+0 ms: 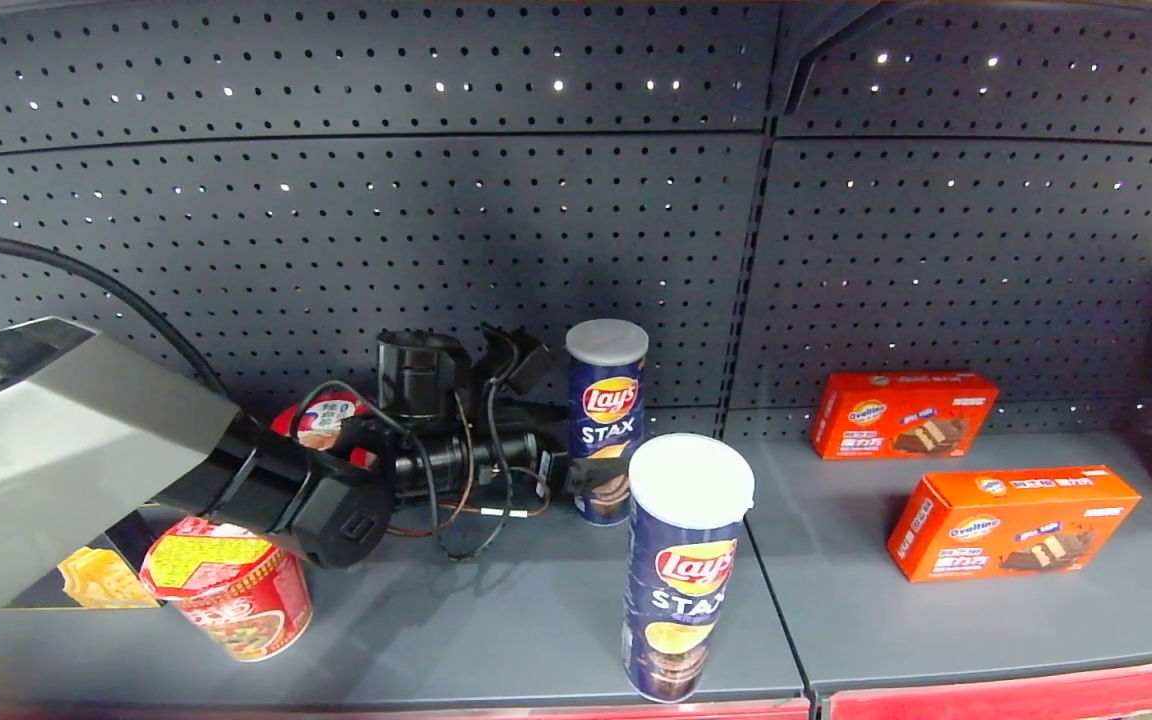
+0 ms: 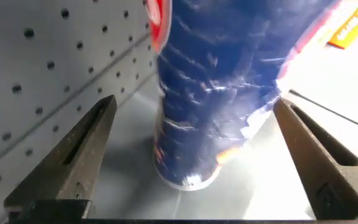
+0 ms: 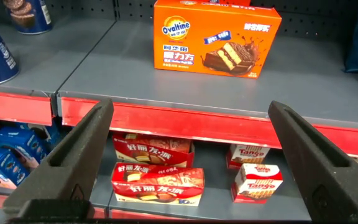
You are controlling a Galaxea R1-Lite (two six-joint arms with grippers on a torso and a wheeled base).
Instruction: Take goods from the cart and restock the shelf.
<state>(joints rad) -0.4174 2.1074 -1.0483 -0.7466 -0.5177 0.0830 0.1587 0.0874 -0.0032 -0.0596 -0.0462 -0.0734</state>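
1. Grey metal shelf (image 1: 496,620) with a dark perforated back panel (image 1: 436,200) carries the goods.
2. A tall blue cardboard crisp tube with a pale lid (image 1: 607,420) stands upright at the back, near the panel. Its label has a round red-and-yellow logo above white capital lettering.
3. The left pincer (image 1: 591,490) sits at that tube's base. In the left wrist view the left pincer (image 2: 194,106) is spread wide, a finger on each side of the tube (image 2: 216,93); the pads seem clear of it, though the close view leaves that unsure.
4. A second blue crisp tube (image 1: 686,570) with the same label stands near the shelf's front edge.
5. Two flat orange cardboard boxes, the rear one (image 1: 901,412) and the front one (image 1: 1011,520), lie on the right-hand bay, each printed with an oval logo and a layered wafer.
6. A red foil-lidded noodle cup (image 1: 231,590) stands at front left, below the arm.
7. The right pincer (image 3: 189,112) hangs released, gripping nothing, before the shelf's red front strip (image 3: 185,127), with an orange box (image 3: 216,37) beyond.
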